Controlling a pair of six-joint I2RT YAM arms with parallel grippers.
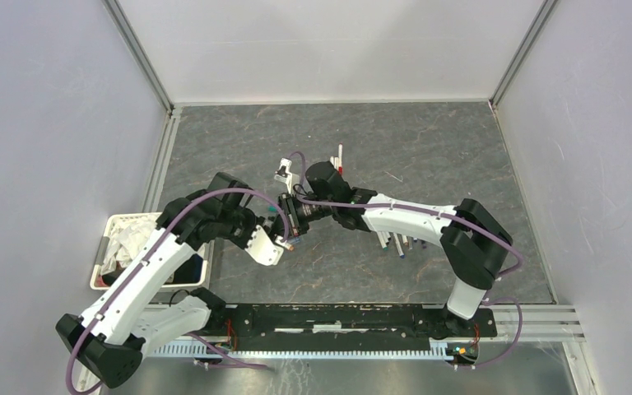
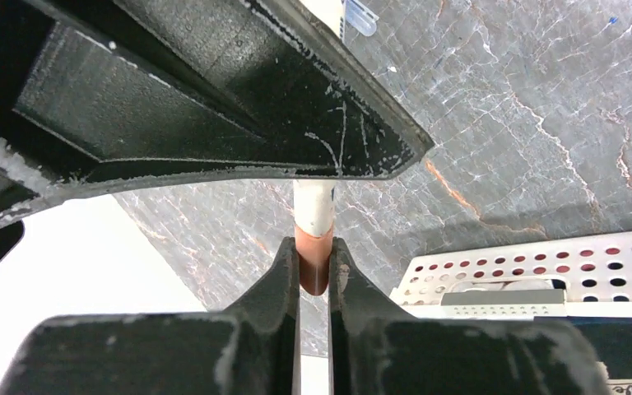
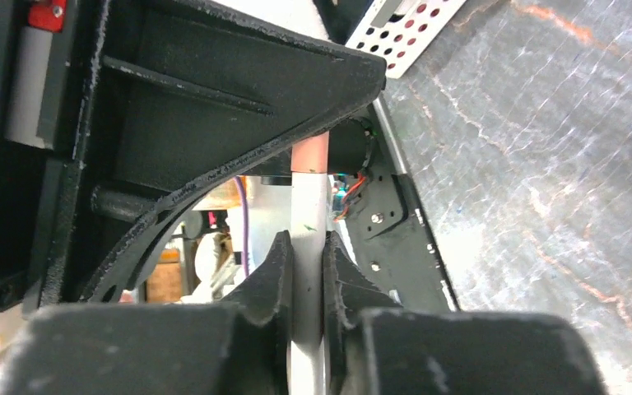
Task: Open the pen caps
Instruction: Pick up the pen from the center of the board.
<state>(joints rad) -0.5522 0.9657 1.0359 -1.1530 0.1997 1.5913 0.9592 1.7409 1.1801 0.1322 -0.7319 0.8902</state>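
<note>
One pen is held between both grippers above the middle of the table. In the left wrist view its orange pen cap sits clamped in my left gripper, and the white barrel runs up behind the right gripper's black body. In the right wrist view my right gripper is shut on the white barrel, and the orange cap disappears under the left gripper's finger. From above, the left gripper and right gripper meet tip to tip.
Several more pens lie on the grey table under the right arm, and a few pens lie further back. A white perforated basket stands at the left edge, also seen as the basket from the left wrist.
</note>
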